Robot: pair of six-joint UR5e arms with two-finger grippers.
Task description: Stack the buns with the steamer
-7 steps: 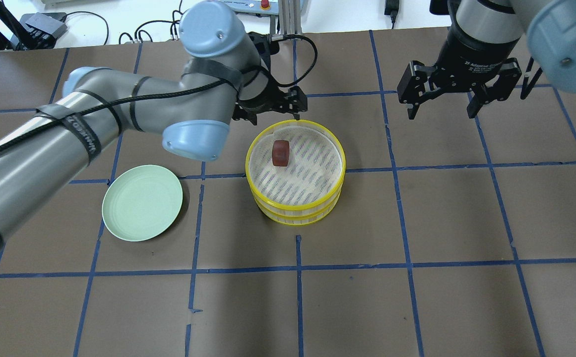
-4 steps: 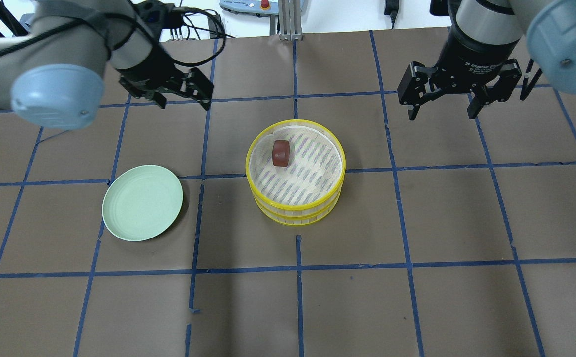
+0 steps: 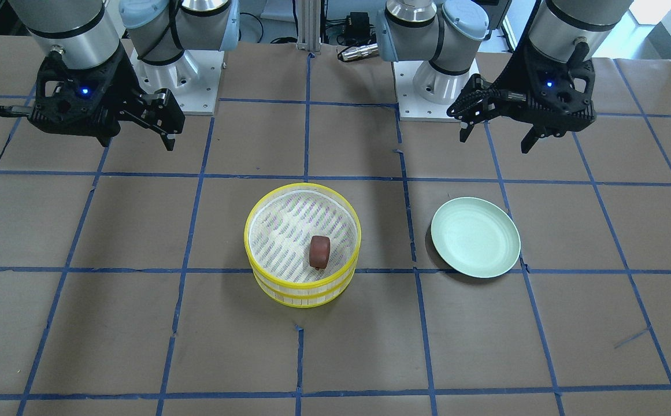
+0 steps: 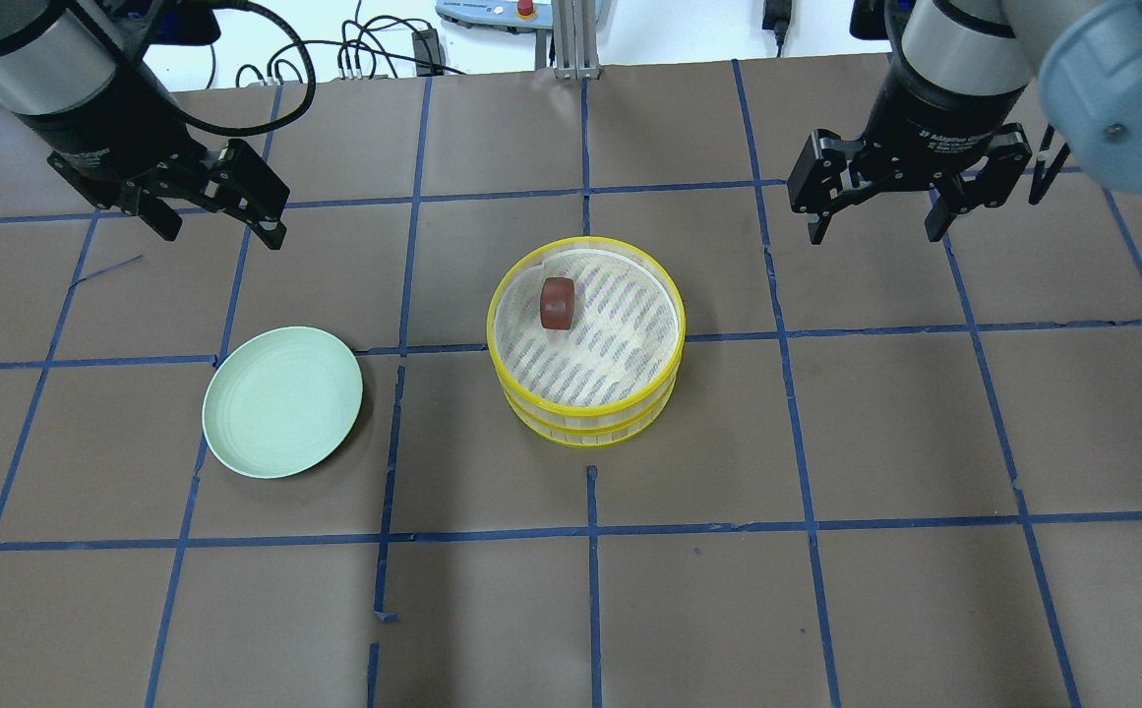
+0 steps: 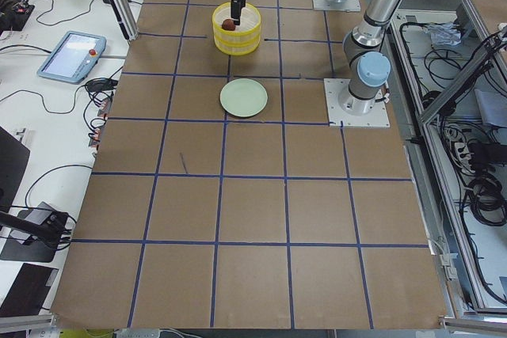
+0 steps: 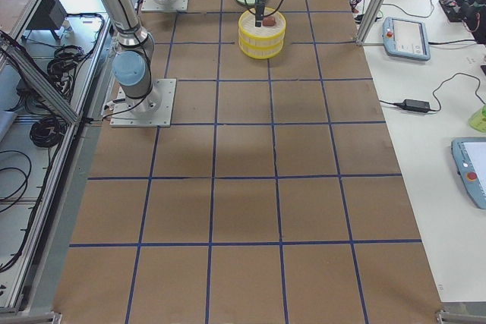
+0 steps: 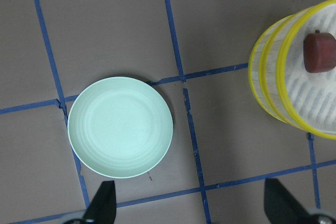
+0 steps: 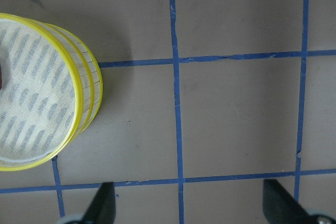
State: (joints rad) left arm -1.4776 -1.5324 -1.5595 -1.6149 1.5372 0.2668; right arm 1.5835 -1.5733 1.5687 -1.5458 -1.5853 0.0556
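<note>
A yellow two-tier steamer (image 4: 585, 413) stands mid-table; it also shows in the front view (image 3: 302, 289). The dark reddish-brown bun (image 4: 558, 302) lies in the top tier, near its far-left rim, and also shows in the left wrist view (image 7: 320, 52). The white bun is not visible in any view. My left gripper (image 4: 223, 234) is open and empty, high above the table, far left of the steamer and beyond the plate. My right gripper (image 4: 874, 234) is open and empty, up and to the right of the steamer. Both wrist views show spread fingertips (image 7: 105, 200) (image 8: 105, 200).
An empty pale green plate (image 4: 282, 401) lies on the table left of the steamer, also in the left wrist view (image 7: 120, 126). The brown table carries a blue tape grid. Cables and devices lie past its far edge.
My left arm has swung away from the steamer's far rim to the far left of the table. The brown bun stays in the top tier. The right arm has barely moved.
</note>
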